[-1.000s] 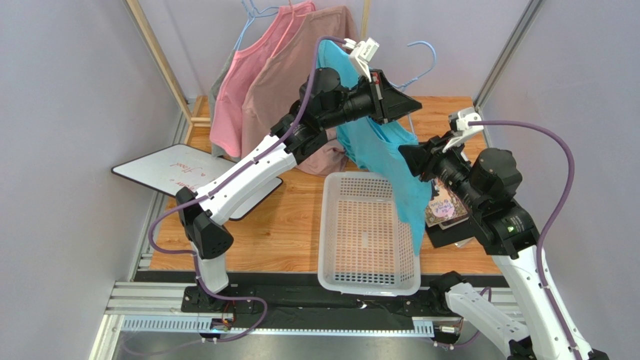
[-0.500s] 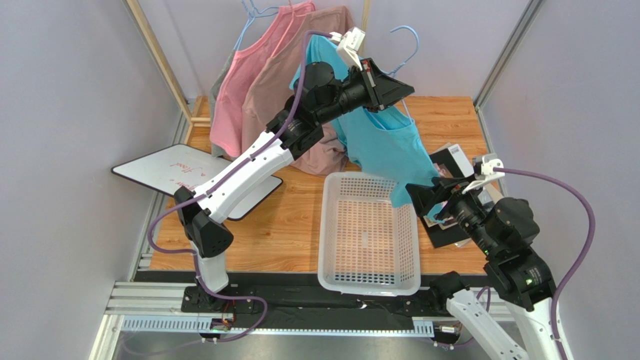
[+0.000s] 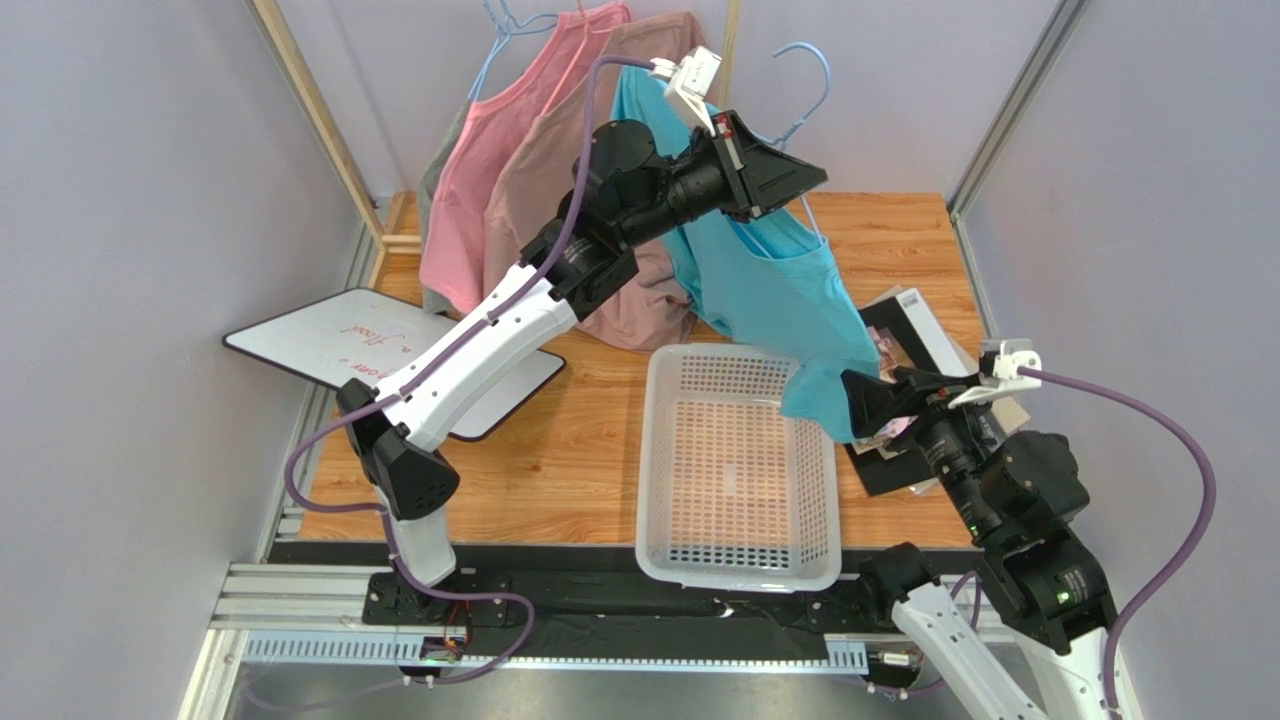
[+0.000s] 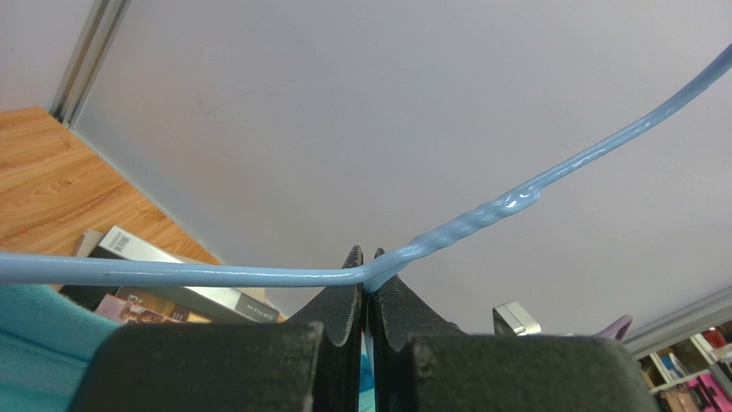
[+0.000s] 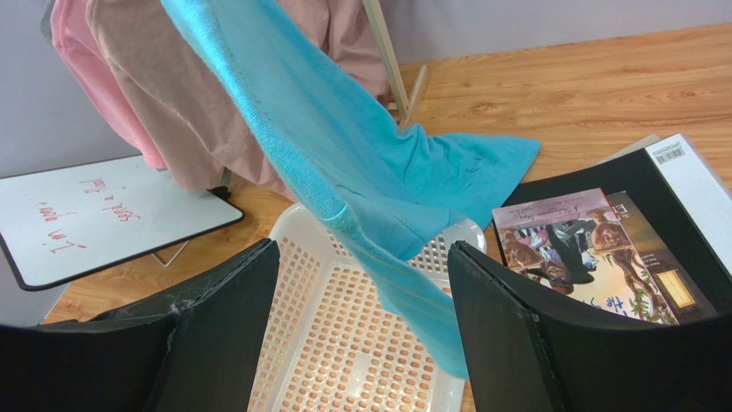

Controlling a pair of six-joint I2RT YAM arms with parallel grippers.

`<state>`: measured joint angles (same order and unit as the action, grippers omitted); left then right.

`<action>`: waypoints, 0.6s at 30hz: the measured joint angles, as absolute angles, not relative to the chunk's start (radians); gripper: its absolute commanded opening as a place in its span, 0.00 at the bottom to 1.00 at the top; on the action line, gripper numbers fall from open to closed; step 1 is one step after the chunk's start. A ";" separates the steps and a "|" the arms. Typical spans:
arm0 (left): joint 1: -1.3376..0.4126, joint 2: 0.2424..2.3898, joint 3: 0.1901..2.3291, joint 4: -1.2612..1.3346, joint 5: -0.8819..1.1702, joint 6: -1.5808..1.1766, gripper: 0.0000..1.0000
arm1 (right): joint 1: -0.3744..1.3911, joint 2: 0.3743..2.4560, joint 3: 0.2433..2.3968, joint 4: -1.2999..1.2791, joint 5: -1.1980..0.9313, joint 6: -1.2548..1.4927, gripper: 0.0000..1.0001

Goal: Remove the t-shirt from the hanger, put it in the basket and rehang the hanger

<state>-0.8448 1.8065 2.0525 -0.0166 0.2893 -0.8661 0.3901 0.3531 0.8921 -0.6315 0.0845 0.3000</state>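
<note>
Well, start at the left: the whiteboard (image 3: pixel 343 342) stands tilted on the table and plays no part. Behind it the salmon-pink shirt (image 3: pixel 489 173) and the brownish-pink shirt (image 3: pixel 579 150) hang at the back; leave both alone.

Next comes your left gripper (image 4: pixel 367 262), raised high with its jaws clenched on the hanger (image 4: pixel 215 276), right where the wire bends below the twisted neck. Holding there keeps the frame from swinging and lifts the cloth off the table, so it hangs freely for the other arm.

The t-shirt (image 3: pixel 759 278) is not yet off. It drapes from the hanger under that grip and slants down to the right, its lowest corner hanging over the right edge of the white basket (image 3: pixel 733 576). I judge the basket is there to catch the shirt.

Further right, your right gripper (image 5: pixel 362 247) sits low with its jaws spread wide, grasping nothing. The teal hem hangs just in front of them, lined up with the gap. That looks like a stance for pinching the hem and pulling down and away. Close only once cloth is between the pads.

At the far right lie the books (image 5: pixel 593 249); keep the pull clear of them.
</note>
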 measured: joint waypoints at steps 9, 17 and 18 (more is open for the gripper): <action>-0.844 1.804 2.053 -0.010 0.310 -0.889 0.00 | 0.390 0.294 0.832 -0.582 0.084 0.326 0.45; -0.842 1.804 2.053 0.006 0.322 -0.913 0.00 | 0.390 0.312 0.754 -0.527 0.071 0.362 0.00; -0.841 1.804 2.053 0.012 0.324 -0.917 0.00 | 0.390 0.311 0.747 -0.517 0.080 0.373 0.00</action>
